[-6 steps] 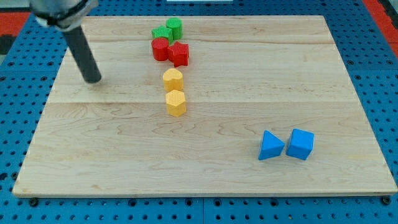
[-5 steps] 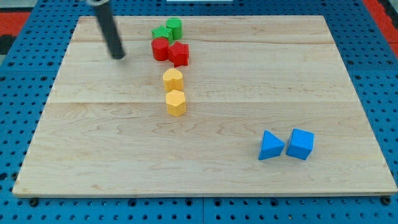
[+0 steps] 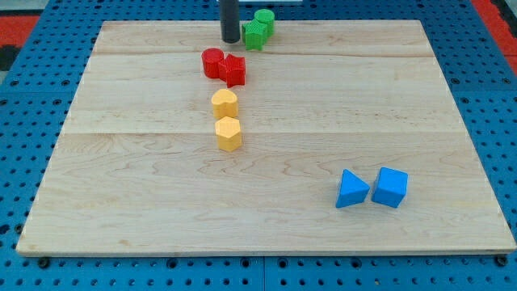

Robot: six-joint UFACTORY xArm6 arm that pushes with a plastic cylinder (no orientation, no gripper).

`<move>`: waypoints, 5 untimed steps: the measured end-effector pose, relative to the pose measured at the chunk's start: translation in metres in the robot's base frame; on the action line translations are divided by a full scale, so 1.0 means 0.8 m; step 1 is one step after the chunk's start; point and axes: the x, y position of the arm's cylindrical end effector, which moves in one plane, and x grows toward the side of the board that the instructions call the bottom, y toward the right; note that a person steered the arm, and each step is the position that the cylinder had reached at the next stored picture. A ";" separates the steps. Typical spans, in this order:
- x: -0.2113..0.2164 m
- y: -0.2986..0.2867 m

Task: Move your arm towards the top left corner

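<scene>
a pale wooden bench (image 3: 145, 202) is seen from above and slightly in front, resting on a blue pegboard (image 3: 24, 162). a straight dark rod comes down from the view's top edge, and my tip (image 3: 231, 40) is set on the bench near its top edge, a little left of centre and well to the right of the top left corner. no jaws are fitted, so nothing is held. two green blocks are found just to the right of the tip: a green star-like block (image 3: 255, 35), touching or nearly touching the rod, and a green cylinder (image 3: 264, 20) behind it. below the tip, a red cylinder (image 3: 212, 62) and a red star-like block (image 3: 233, 70) are pressed together. further down, a yellow heart-shaped block and a yellow hexagonal block (image 3: 224, 103) (image 3: 229, 133) are lined up, the second below the first. at the lower right, well apart, a blue triangular block (image 3: 351, 189) and a blue cube-like block (image 3: 390, 187) are placed side by side.
</scene>
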 end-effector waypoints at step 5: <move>0.020 -0.094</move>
